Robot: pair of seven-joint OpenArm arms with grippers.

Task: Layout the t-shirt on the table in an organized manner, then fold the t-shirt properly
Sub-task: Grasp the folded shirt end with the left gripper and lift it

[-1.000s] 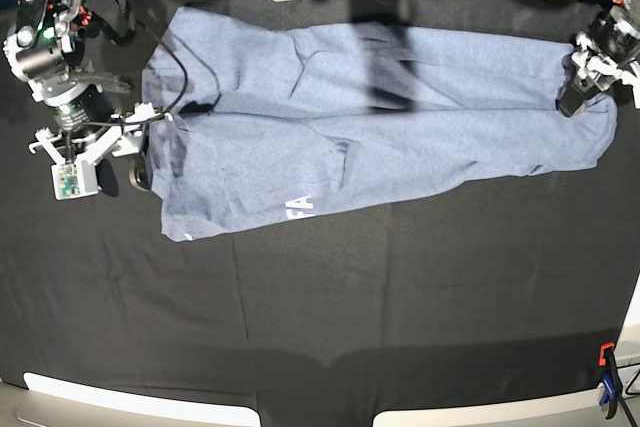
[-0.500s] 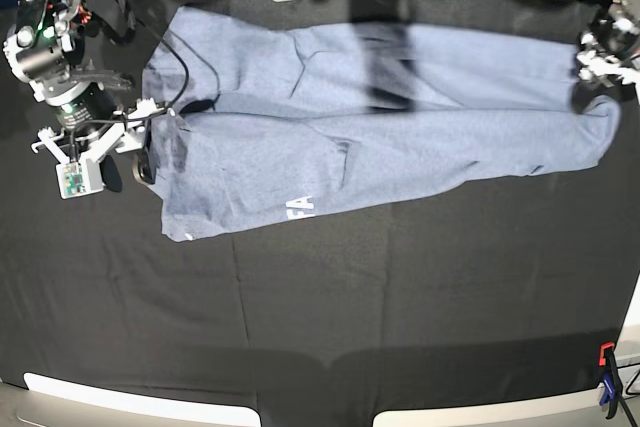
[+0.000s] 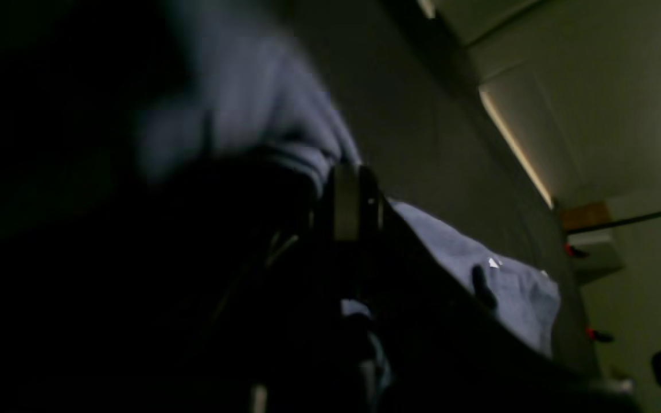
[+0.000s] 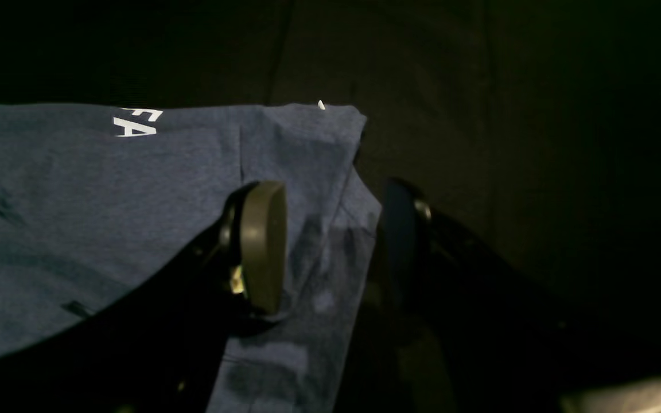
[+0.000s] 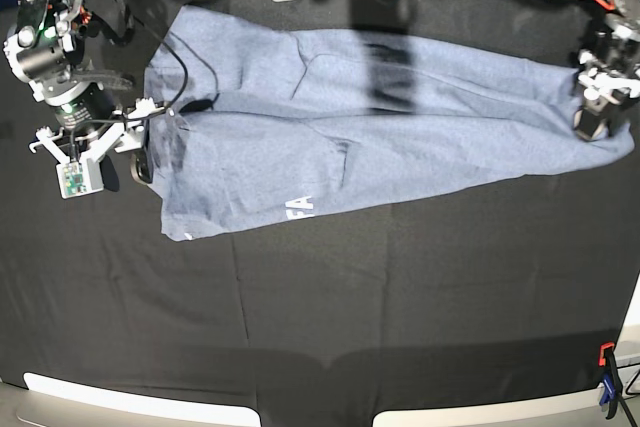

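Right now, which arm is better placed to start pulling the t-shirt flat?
The left. The left gripper is shut on the t-shirt at its edge. The right gripper stands open astride the opposite edge and holds nothing.

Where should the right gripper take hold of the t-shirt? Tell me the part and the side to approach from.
Judging from the right wrist view, the right gripper should pinch the t-shirt at the edge already between its open jaws, coming from the table side; there the cloth lies flat and one finger already sits over it.
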